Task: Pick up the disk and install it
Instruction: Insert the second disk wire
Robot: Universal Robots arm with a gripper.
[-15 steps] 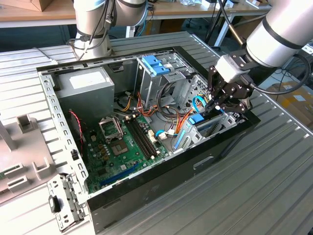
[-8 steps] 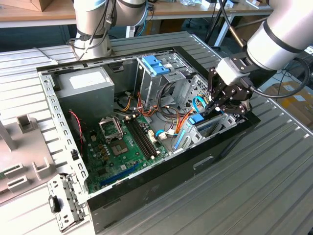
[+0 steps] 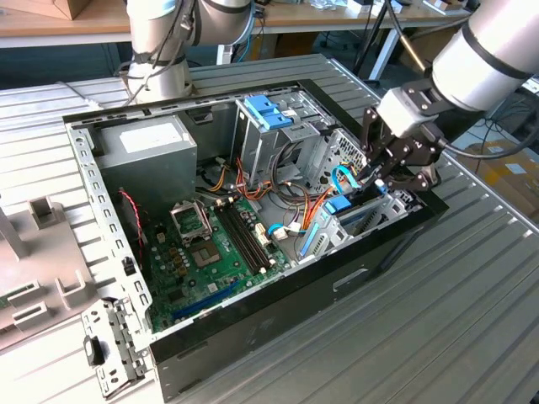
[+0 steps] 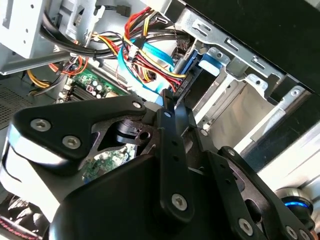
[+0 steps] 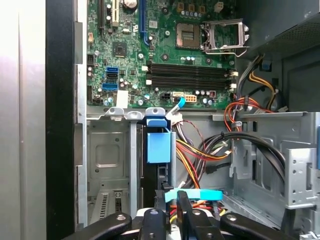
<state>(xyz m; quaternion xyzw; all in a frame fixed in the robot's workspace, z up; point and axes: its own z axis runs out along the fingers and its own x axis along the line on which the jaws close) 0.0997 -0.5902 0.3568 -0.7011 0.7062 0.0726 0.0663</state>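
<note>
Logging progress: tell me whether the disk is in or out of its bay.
In. The disk stands on edge in the metal drive cage, gripper just above it.

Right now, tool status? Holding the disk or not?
Tool: down in the case's drive bay at the disk; part open; gripping or not cannot be told.

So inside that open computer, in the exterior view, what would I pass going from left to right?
Power supply → motherboard → blue bracket on the drive cage → the disk standing in its bay → end effector.

Open computer case [image 3: 278, 295] on ribbed table [image 3: 472, 320]
</note>
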